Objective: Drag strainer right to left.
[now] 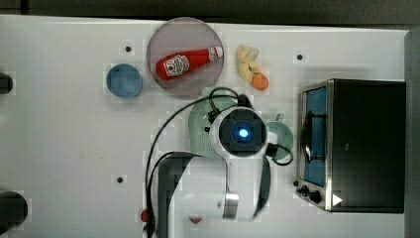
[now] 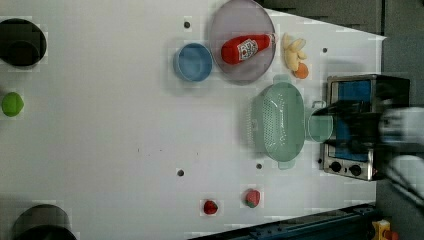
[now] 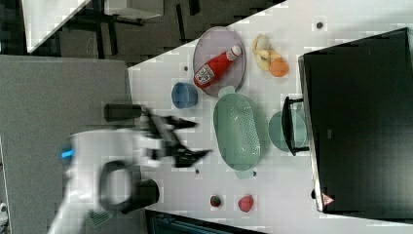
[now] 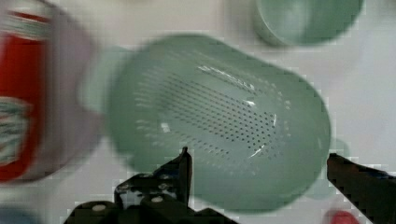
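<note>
A big white table (image 2: 100, 125) holds everything. Going left to right in the left view, a small green ball (image 2: 12, 104) sits at the far left edge. Then comes a blue bowl (image 2: 193, 62) near the top. Beside it is a round grey plate (image 2: 220, 35) with a red ketchup bottle (image 2: 246, 48) lying on it. Two little red fruits (image 2: 210, 206) sit low in the picture.

The strainer (image 2: 279, 122) is right of the middle in the left view, flat on the table, open side up. A green mug (image 2: 320, 126) sits just beside it on the left view's right. After that comes a shiny toaster oven (image 2: 352, 125) at the right side.

The white arm (image 1: 237, 173) comes up from the bottom of the top view and bends over the strainer. Its wrist points down at the table. In the wrist view the gripper (image 4: 259, 168) hangs above the strainer's rim with its two black fingers (image 4: 183, 170) spread wide apart. It holds nothing and does not touch the strainer.
</note>
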Controlling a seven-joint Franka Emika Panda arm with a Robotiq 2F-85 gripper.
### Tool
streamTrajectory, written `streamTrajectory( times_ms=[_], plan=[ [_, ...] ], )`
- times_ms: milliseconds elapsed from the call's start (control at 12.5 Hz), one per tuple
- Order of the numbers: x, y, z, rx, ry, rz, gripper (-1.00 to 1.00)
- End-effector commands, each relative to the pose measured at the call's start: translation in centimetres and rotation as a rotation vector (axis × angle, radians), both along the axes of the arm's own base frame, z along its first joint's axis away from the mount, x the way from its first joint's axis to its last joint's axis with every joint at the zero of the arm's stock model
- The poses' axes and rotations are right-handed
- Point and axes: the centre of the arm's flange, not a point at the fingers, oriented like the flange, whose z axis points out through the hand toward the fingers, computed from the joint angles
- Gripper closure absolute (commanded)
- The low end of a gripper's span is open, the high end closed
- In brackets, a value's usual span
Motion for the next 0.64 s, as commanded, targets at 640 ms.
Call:
streamTrajectory(
  times_ms=[640],
  plan=[
    [-0.7,5.0,-17.2,-0.016,-0.095,-0.45,-1.0]
  ],
)
